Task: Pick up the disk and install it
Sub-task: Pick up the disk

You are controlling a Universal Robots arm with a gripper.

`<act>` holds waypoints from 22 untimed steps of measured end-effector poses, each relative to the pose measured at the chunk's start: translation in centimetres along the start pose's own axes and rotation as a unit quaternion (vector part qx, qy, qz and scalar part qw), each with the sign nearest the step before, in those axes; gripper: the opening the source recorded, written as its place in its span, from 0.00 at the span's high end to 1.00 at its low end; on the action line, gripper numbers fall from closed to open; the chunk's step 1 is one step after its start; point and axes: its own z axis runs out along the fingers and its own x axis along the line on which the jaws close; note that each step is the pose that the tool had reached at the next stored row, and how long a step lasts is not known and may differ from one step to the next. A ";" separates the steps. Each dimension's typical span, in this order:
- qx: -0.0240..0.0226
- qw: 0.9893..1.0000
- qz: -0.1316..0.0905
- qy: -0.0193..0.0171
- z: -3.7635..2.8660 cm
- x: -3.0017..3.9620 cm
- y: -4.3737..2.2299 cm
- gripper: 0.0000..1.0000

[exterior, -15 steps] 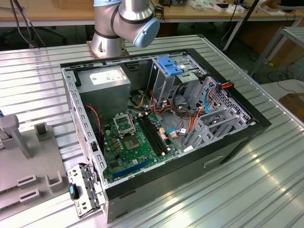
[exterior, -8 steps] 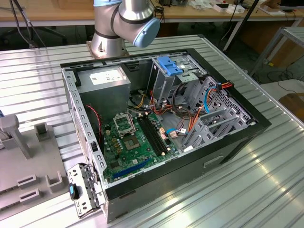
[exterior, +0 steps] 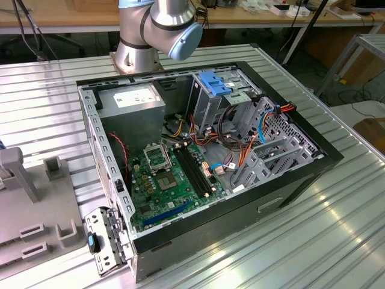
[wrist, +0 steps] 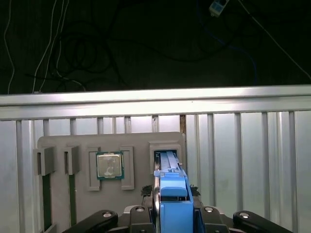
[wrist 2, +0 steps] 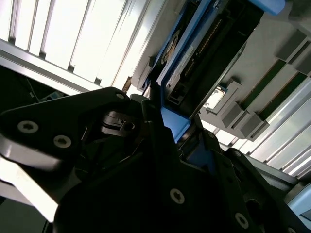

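soft even light in the exterior view, glare streaks on the ribbed table (exterior: 337, 241); the second wrist view blows it out white.

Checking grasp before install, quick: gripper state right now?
Gripper: closed on the disk, which stands edge-on at a slot of the grey tray.
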 end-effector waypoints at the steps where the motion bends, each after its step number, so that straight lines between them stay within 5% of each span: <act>1: 0.000 1.000 0.000 0.000 0.00 0.00 0.00 0.63; 22: 0.000 1.000 -0.003 0.000 0.01 0.00 0.00 0.63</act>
